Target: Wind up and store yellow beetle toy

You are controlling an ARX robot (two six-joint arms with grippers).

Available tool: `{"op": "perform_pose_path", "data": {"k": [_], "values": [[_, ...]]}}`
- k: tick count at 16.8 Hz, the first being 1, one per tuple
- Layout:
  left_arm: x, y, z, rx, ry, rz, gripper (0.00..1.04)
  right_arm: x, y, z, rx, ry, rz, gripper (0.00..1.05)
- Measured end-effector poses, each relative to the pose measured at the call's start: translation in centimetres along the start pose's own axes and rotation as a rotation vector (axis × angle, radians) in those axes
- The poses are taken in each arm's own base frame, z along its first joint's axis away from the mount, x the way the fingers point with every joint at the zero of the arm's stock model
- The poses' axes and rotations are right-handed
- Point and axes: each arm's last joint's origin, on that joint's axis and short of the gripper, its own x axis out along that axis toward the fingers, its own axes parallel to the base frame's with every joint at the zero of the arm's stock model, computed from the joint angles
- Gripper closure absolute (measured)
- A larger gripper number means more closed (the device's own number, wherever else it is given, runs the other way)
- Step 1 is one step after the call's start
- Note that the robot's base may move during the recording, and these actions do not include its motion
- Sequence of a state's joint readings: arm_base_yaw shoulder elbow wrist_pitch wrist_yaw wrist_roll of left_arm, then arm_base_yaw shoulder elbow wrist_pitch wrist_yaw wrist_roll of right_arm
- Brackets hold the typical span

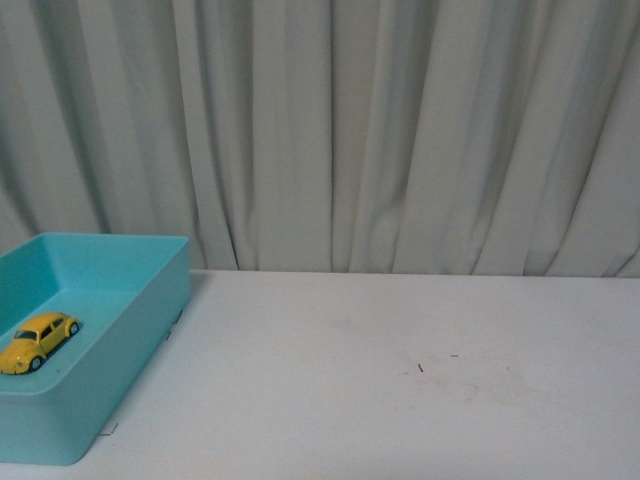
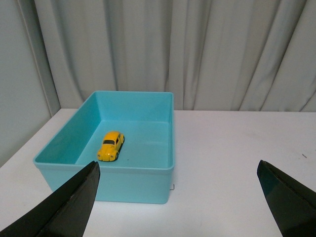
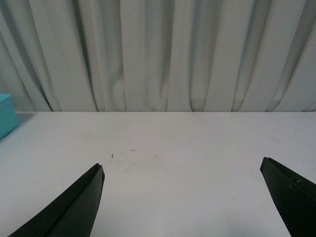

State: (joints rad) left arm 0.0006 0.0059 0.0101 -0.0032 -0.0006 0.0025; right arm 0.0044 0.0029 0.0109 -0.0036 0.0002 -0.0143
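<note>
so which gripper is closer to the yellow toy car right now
Left. The left gripper faces the toy car in the teal bin; the right gripper sees only the bin's corner.

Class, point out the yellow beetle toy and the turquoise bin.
yellow beetle toy (image 2: 110, 145): left wrist view, on its roof.
turquoise bin (image 1: 150, 318): front view, on its outer side wall.

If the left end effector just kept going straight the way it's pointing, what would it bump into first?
Probably the near wall of the turquoise bin, which lies between the open left end effector and the yellow beetle toy; depth is hard to judge.
</note>
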Motion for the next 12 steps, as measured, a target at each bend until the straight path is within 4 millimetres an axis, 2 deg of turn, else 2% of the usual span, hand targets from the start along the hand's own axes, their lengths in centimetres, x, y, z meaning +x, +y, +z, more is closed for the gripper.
{"op": "perform_pose_path", "data": {"k": [12], "values": [[0.0,0.0,0.0,0.0,0.0,0.0,0.07,0.0,0.0,0.0,0.0,0.0,0.0,0.07]]}}
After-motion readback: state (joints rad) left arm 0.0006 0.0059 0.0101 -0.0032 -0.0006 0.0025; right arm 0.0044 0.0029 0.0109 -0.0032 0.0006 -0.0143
